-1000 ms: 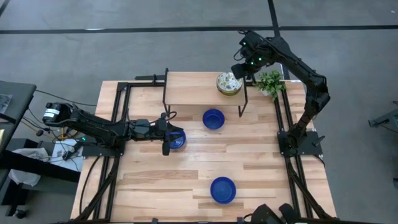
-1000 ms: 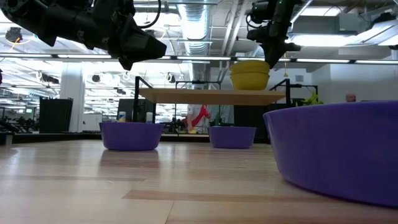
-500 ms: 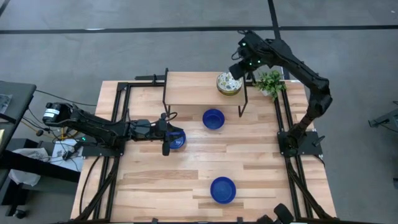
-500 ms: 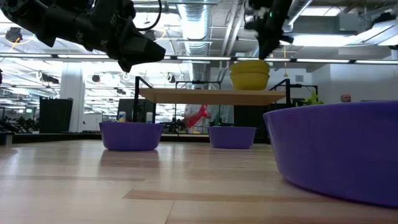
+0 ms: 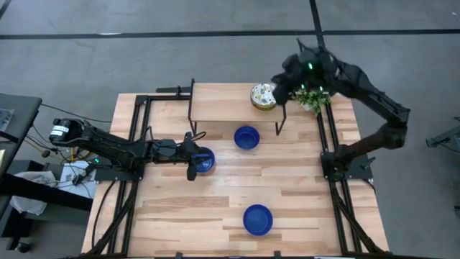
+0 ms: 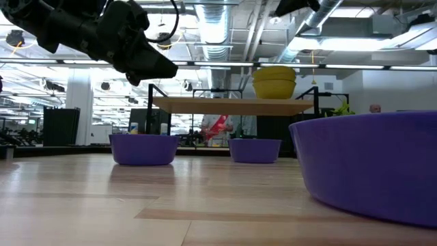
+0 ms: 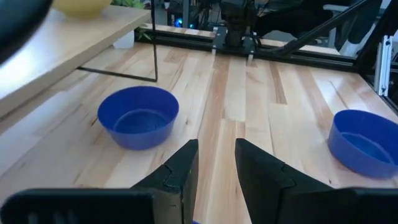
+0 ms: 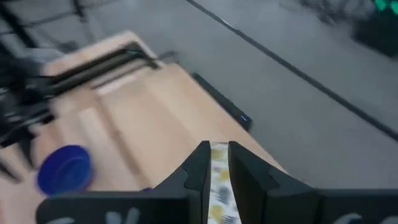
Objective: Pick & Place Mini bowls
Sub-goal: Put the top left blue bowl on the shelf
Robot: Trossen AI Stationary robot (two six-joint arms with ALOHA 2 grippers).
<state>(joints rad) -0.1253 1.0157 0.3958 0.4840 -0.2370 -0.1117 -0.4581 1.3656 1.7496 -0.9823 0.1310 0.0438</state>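
Note:
Three blue mini bowls rest on the table on their bases: one (image 5: 207, 162) at the left, one (image 5: 246, 137) in the middle, one (image 5: 257, 219) near the front edge. A stack of speckled mini bowls (image 5: 264, 96) stands on the raised wooden shelf (image 5: 223, 106). My left gripper (image 5: 192, 162) hovers above the left bowl (image 6: 143, 149), fingers a little apart and holding nothing (image 7: 216, 163). My right gripper (image 5: 279, 80) hangs high over the shelf's right end. Its fingers are slightly apart, and the speckled stack shows through the gap (image 8: 218, 163).
A small green potted plant (image 5: 313, 97) stands at the far right corner, beside the shelf's leg. Black rails (image 5: 136, 144) run along the table's left and right sides. Bare wood lies between the three blue bowls.
My right gripper has risen well clear of the speckled stack, tipping closer to level; the stack stays on the shelf. My left gripper has kept its place, its fingers dipping slightly.

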